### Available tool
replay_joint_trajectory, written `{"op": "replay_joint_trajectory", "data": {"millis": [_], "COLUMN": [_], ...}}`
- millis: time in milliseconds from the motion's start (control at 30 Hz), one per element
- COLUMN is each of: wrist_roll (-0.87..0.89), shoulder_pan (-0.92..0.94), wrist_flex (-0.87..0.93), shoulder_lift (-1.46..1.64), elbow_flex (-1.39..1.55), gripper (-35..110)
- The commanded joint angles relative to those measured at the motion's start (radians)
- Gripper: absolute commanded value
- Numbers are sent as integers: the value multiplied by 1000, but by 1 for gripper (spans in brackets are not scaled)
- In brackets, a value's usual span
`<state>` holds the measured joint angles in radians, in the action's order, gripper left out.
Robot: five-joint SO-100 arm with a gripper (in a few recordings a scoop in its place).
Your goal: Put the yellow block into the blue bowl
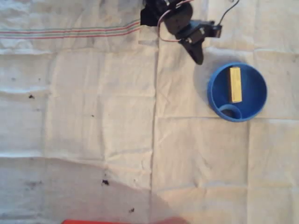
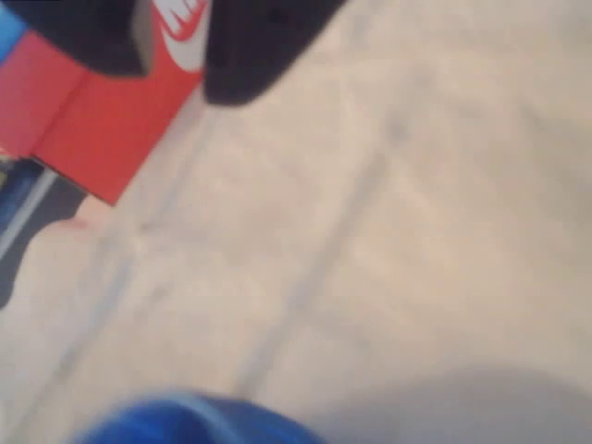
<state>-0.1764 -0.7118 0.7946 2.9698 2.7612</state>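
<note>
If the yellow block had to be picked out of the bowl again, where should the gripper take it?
Judging by the overhead view: across the narrow width of the yellow block, mid-length, coming straight down. It lies lengthwise inside the blue bowl, whose sloping walls block a sideways approach.

warm dim light, a soft shadow across the overhead view's bottom, wrist view heavily blurred.

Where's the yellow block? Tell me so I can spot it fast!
In the overhead view, look at the white cloth and find the round blue bowl on its right side. The yellow block lies inside it, a small long bar, the only yellow thing against all that blue.
</note>
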Motion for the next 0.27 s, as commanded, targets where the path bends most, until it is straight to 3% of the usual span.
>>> {"op": "replay_joint_trajectory", "data": {"millis": [0, 233], "wrist_roll": [14, 14], "shoulder_pan": [-3, -3], "wrist_flex": [-41, -40], "shoulder_lift": [140, 218], "elbow_flex": [71, 156], "gripper": [0, 0]}}
